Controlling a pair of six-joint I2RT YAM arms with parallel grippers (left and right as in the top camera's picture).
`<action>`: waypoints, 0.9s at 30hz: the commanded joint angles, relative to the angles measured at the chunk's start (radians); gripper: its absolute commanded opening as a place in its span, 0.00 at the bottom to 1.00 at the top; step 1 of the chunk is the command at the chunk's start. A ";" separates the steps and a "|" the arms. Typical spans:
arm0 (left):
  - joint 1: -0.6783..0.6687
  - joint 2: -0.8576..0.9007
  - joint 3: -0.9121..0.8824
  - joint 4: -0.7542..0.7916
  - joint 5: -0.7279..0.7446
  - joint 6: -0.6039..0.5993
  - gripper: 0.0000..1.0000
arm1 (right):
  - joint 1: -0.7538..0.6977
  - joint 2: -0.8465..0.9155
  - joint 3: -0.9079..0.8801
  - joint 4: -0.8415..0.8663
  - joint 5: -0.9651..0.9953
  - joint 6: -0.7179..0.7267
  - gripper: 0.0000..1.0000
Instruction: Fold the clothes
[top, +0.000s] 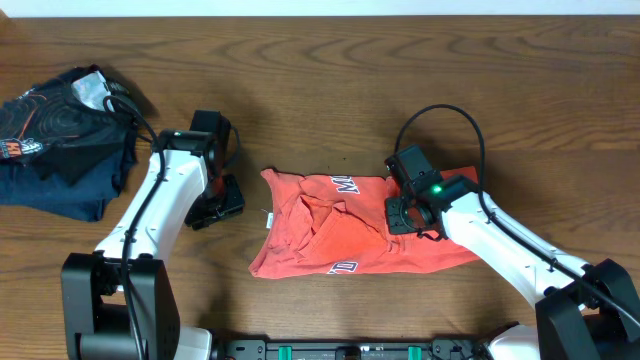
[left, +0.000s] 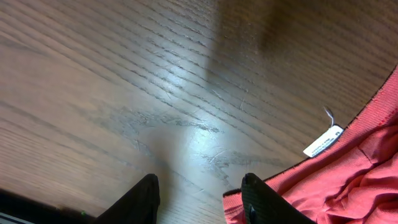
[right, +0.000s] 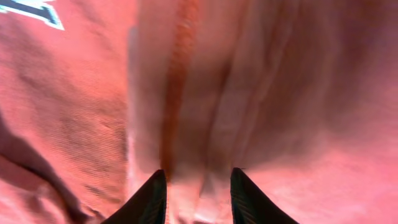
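Observation:
The coral-red T-shirt (top: 340, 225) lies crumpled in the middle of the table, with parts of its white lettering showing. My left gripper (top: 222, 200) is open, low over the wood at the shirt's left edge. In the left wrist view its fingers (left: 199, 190) straddle bare table, and the right finger is over the shirt's hem (left: 348, 174) near the small white tag (left: 323, 142). My right gripper (top: 400, 215) is pressed down on the shirt's right part. Its fingers (right: 198, 186) are open astride a raised fold of the shirt (right: 81, 106).
A pile of dark navy clothes (top: 60, 140) lies at the back left of the wooden table (top: 300, 80). A black cable (top: 450, 115) loops above the right arm. The arm bases stand at the front edge.

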 joint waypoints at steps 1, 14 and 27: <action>0.002 -0.010 0.014 -0.004 -0.005 0.002 0.45 | 0.005 0.008 -0.008 -0.023 0.077 0.040 0.31; 0.002 -0.010 0.014 -0.004 -0.005 0.002 0.45 | 0.010 0.008 -0.016 -0.027 0.081 0.049 0.30; 0.002 -0.010 0.014 -0.004 -0.005 0.002 0.45 | 0.010 -0.004 -0.045 -0.036 0.029 0.066 0.01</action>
